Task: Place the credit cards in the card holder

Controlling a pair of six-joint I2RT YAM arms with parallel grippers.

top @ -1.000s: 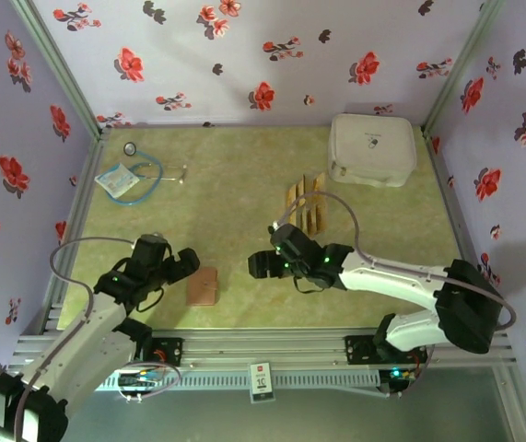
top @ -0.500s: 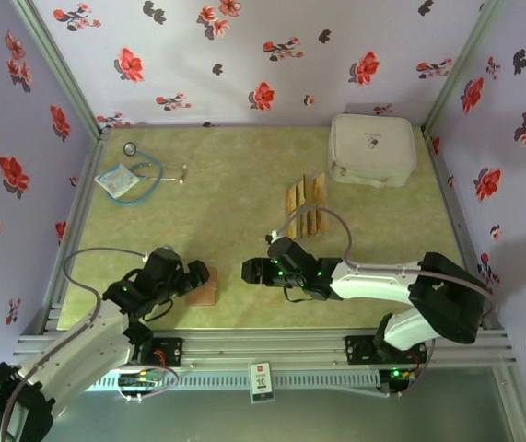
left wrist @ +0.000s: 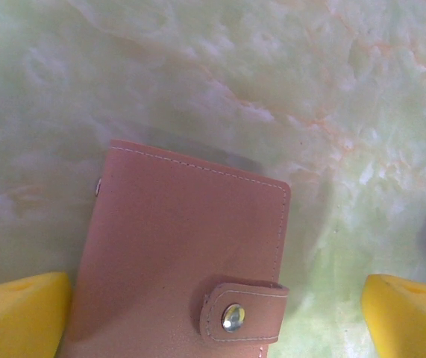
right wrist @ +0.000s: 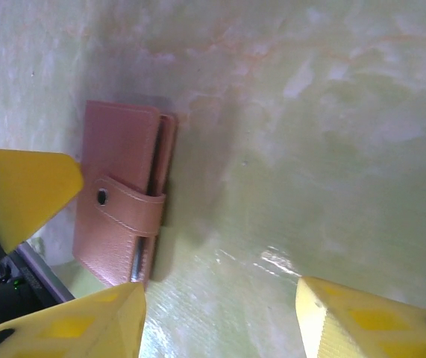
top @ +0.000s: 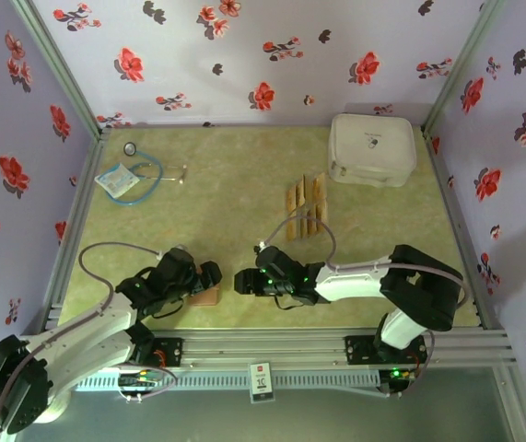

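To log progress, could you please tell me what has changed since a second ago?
The left gripper moved right and now sits open over the wallet. The right gripper slid left toward it. Nothing was gripped. The wallet, cards and case stayed put.

- Card holder (left wrist: 175,239): reddish-brown, leather-like, matt and finely grained, with pale stitching along the edges.
- Snap stud (left wrist: 233,317): shiny metal.
- Tabletop (left wrist: 324,82): pale green marble pattern, smooth with a faint sheen.
- Left pincer (left wrist: 216,309) pads (left wrist: 19,313): yellow, matt, foam-like.

A white case (top: 372,149) and a stethoscope (top: 157,175) lie well apart.
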